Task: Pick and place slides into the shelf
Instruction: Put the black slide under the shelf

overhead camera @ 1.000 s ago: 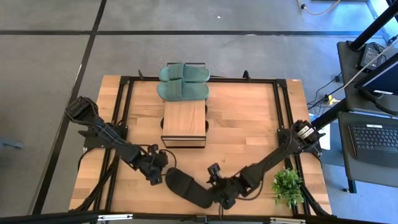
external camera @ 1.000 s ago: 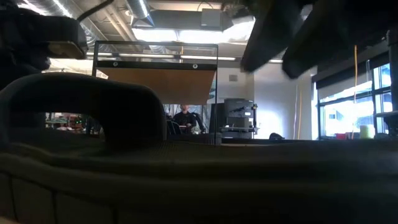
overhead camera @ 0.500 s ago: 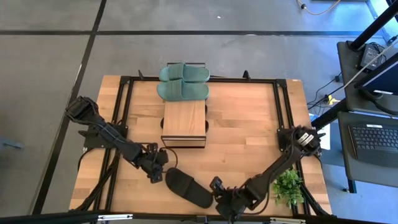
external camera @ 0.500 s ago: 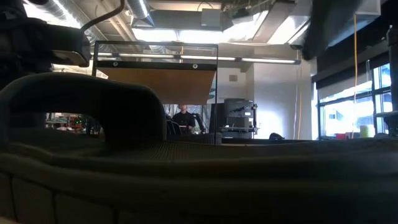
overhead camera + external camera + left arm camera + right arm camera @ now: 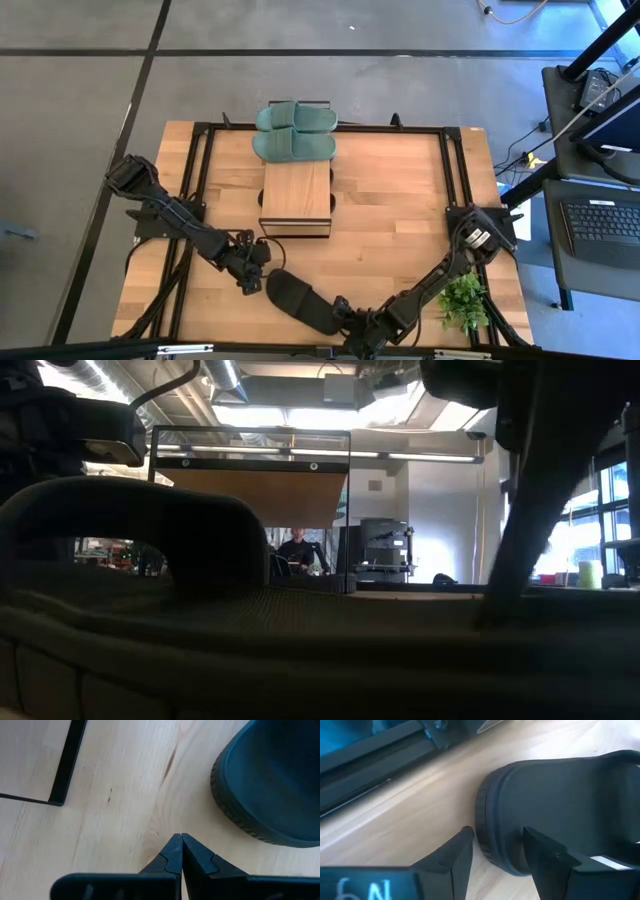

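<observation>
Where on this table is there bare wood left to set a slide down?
Bare wood lies between the shelf and the right rail, and left of the shelf. The shelf's plank top is bare too. The near edge is crowded: the black slide, left gripper, right gripper and plant. Green slides fill the far end.

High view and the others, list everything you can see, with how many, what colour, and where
green slides: two, sage green, side by side on the far end of the shelf
black slide: one, matte black, on the table near its front edge, between the two claws
shelf: one, light wood top on a black frame, middle of the table
table: one, light wood with black rails
plant: one, green, front right corner of the table
laptop: one, dark, on a stand right of the table
person: one, dark top, far back in the room
left claw: shut, beside the black slide's end
right claw: open around the black slide's rim
</observation>
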Action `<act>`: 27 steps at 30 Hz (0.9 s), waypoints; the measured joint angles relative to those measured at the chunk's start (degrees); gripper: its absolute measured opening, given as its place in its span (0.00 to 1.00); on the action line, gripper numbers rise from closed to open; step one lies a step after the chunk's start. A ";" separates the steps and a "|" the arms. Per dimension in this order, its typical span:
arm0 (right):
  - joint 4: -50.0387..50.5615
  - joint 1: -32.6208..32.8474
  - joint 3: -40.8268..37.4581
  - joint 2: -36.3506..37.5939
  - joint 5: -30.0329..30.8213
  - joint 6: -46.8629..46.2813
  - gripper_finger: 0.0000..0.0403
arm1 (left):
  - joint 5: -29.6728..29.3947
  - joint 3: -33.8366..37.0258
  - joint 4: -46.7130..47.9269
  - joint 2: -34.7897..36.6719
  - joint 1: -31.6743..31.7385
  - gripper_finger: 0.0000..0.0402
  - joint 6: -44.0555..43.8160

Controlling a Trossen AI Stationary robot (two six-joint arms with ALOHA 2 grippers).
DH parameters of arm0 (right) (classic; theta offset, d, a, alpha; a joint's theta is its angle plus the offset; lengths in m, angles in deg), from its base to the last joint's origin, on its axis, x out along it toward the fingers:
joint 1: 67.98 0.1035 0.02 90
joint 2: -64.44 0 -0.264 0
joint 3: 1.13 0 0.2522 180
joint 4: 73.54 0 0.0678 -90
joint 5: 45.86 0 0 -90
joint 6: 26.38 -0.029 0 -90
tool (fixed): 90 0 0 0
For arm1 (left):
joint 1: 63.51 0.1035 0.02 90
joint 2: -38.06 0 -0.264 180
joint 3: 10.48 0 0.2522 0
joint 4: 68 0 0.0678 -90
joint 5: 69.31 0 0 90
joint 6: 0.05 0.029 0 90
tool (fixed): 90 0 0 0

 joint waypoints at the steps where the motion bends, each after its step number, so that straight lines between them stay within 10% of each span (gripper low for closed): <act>1: -0.34 0.00 0.04 -0.33 0.31 0.00 0.43 | 0.00 0.00 -0.01 0.00 -0.02 0.00 0.00; 27: -1.60 -0.04 0.04 -1.15 -0.14 -7.52 0.43 | -1.32 0.00 -0.01 0.00 0.01 0.00 -0.17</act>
